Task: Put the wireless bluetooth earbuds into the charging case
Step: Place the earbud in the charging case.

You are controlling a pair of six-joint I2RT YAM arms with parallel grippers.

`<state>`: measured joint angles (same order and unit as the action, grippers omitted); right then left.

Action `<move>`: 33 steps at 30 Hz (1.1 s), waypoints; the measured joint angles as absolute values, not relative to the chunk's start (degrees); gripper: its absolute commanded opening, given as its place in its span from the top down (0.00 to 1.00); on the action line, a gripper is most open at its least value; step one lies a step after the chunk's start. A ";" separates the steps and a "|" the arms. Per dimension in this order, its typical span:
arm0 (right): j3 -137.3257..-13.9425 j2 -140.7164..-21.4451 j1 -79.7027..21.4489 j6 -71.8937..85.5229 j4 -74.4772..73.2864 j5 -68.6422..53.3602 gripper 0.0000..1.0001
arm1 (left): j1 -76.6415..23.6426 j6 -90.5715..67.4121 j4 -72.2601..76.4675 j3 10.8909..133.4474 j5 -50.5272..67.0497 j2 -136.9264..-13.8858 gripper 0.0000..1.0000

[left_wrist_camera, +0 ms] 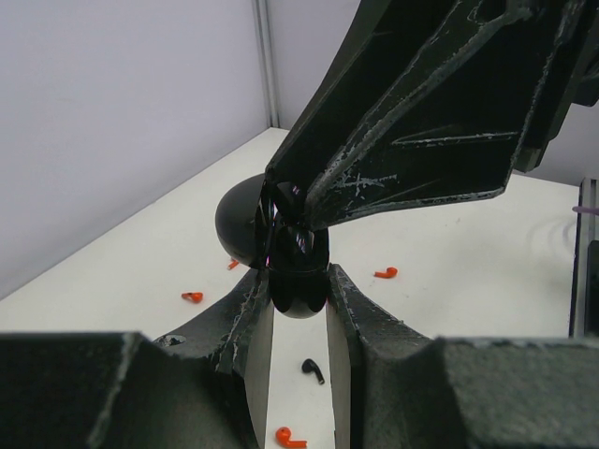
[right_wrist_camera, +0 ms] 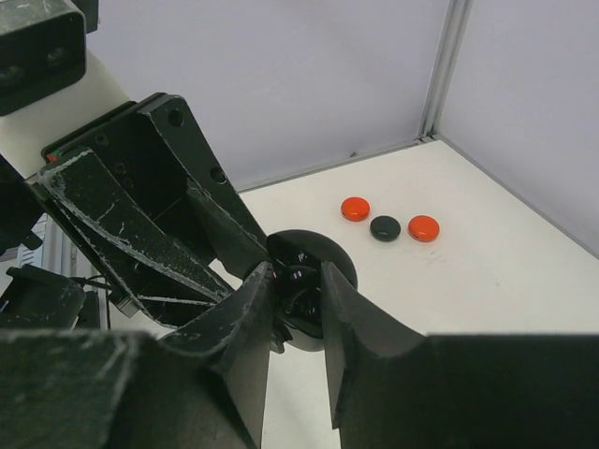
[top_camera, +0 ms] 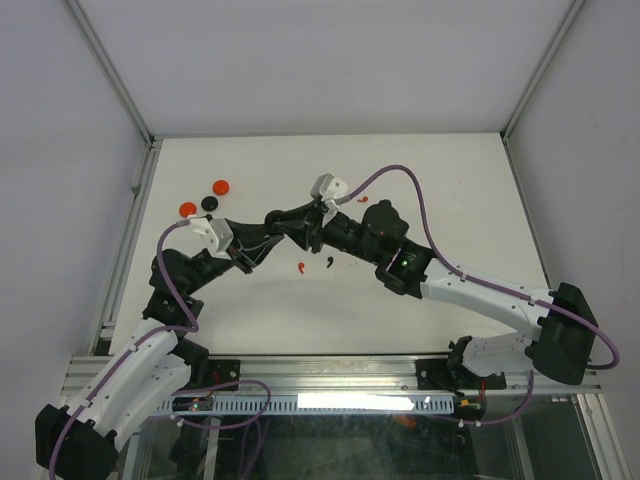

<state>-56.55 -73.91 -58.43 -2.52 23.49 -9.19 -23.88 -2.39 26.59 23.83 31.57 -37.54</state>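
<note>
Both claws meet over the middle of the worktop. The left claw seems clamped on the glossy black charging case, held aloft, with the right claw's fingertips at its open inside. A black earbud and a red earbud lie loose beneath. A push from the right claw could twist the case free and drop it onto them
</note>
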 measured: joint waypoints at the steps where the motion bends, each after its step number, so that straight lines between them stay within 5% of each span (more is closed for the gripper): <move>1: -56.55 -73.91 -58.43 -2.55 23.29 -9.19 0.68 | -23.88 -2.42 26.61 23.83 31.57 -37.63 1.00; 8: -56.71 -73.87 -58.54 -2.55 21.34 -8.95 0.68 | -23.88 -2.42 26.63 23.83 31.53 -38.02 1.00; 9: -56.84 -73.80 -58.54 -2.55 20.88 -8.91 0.52 | -23.88 -2.44 26.63 23.83 31.53 -38.13 1.00; 14: -58.87 -72.93 -58.57 -3.07 14.83 -8.40 0.36 | -23.55 -2.50 26.68 23.83 31.44 -38.48 1.00; 22: -66.83 -72.90 -57.01 -3.36 4.25 -12.03 0.24 | -23.53 -2.87 26.59 23.83 31.48 -40.32 1.00; 33: -71.90 -74.87 -44.60 2.13 -2.83 -32.62 0.13 | -23.53 -4.01 27.55 23.86 35.83 -41.63 1.00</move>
<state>-71.90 -74.87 -44.60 2.13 -2.83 -32.62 -23.53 -4.01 27.55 23.86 35.83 -41.63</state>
